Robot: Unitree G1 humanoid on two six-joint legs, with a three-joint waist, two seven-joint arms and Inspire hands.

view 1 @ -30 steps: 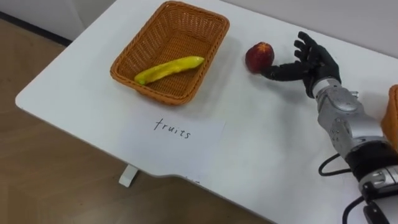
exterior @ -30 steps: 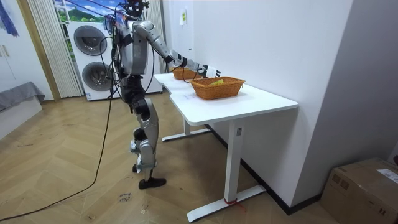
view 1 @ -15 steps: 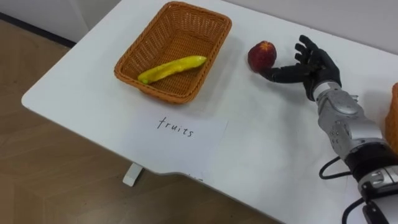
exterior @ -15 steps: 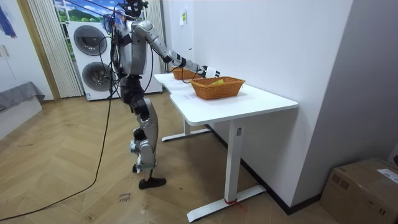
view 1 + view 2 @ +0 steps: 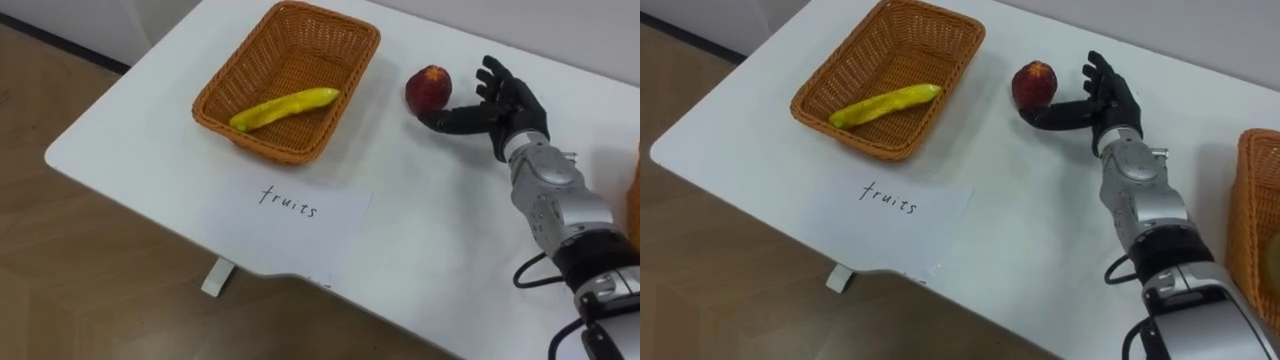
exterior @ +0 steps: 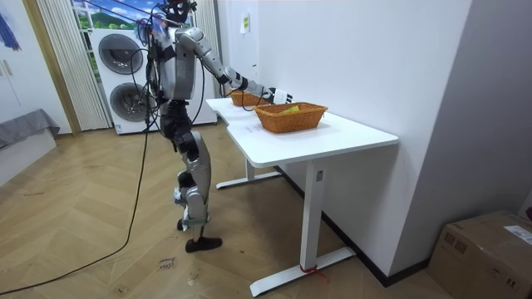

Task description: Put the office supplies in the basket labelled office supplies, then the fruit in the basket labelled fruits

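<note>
Nearest the robot, at the front edge of the white table (image 5: 430, 230), lies the paper label (image 5: 290, 200) marked w/ the word for fruit. A second wicker basket (image 5: 1252, 200) sits at the far right, well apart from the rest. Further in, the right hand (image 5: 505, 105) is spread, fingers upright and relaxed. Its thumb stretches out low toward the base of the red fruit (image 5: 428, 88), touching it or just beside it – can't tell which, but nothing is curled round it, so no grip yet. The fruit is on the tabletop, just right of the fruit basket (image 5: 236, 58) and outside it; the banana (image 5: 285, 108) lies inside that basket already. Vs. 1 s ago almost nothing has changed: the whole view has slid a bit, i.e. the head camera moved, while hand and fruit keep the same pose relative to each other. In the room view the robot stands at the table's end, arm reaching over it, as before. So prob. no progress in this sec – the grasp is lined up but not closed. The fruit must be gripped and lifted over the near rim, and a round fruit could roll off a loose thumb.
</note>
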